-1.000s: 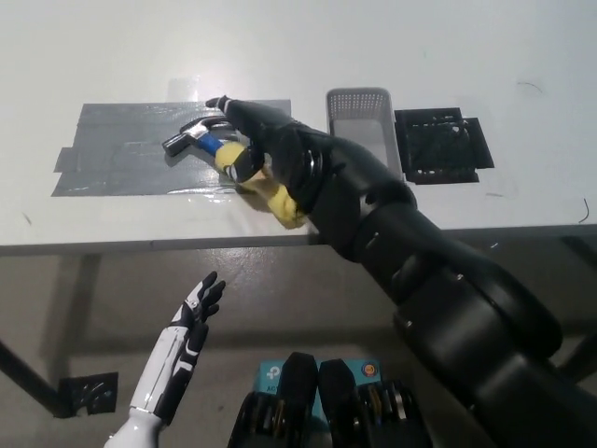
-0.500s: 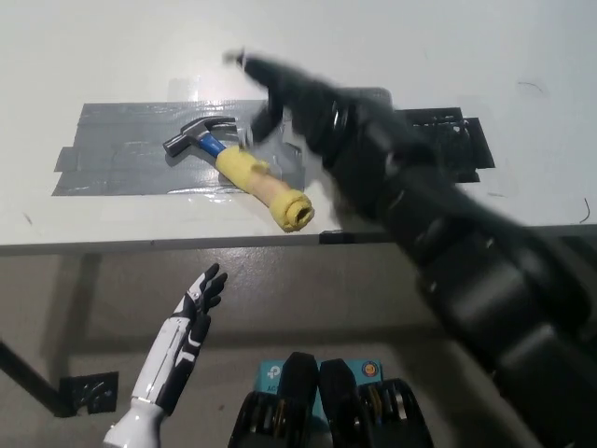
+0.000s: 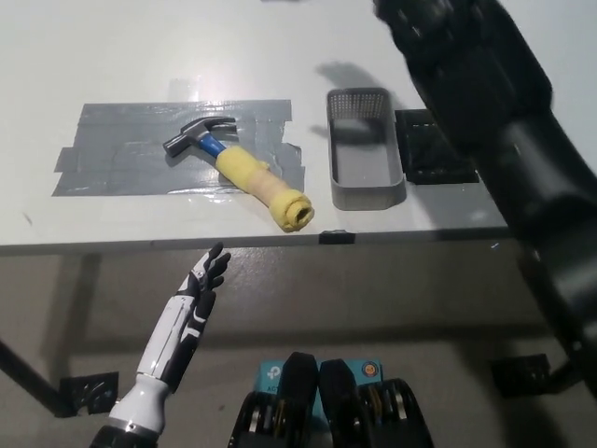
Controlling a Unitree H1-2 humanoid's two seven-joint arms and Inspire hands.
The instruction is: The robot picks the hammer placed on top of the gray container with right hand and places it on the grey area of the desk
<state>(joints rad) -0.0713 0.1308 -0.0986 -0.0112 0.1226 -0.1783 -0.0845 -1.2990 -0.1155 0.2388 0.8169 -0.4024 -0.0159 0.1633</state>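
The white left hand [image 3: 207, 280] hangs below the desk [image 3: 112, 56] edge, fingers apart, holding nothing. The hammer [image 3: 238, 170], steel-headed with a blue neck and yellow foam grip, lies on the grey taped area [image 3: 121, 149], beside the empty gray mesh container [image 3: 364, 149]. The black right hand [image 3: 410, 23] is raised, cut off by the top edge; its finger state cannot be determined.

One hammer [image 3: 237, 167], one gray container [image 3: 364, 149], one grey taped area [image 3: 121, 159], one black mat [image 3: 431, 149]
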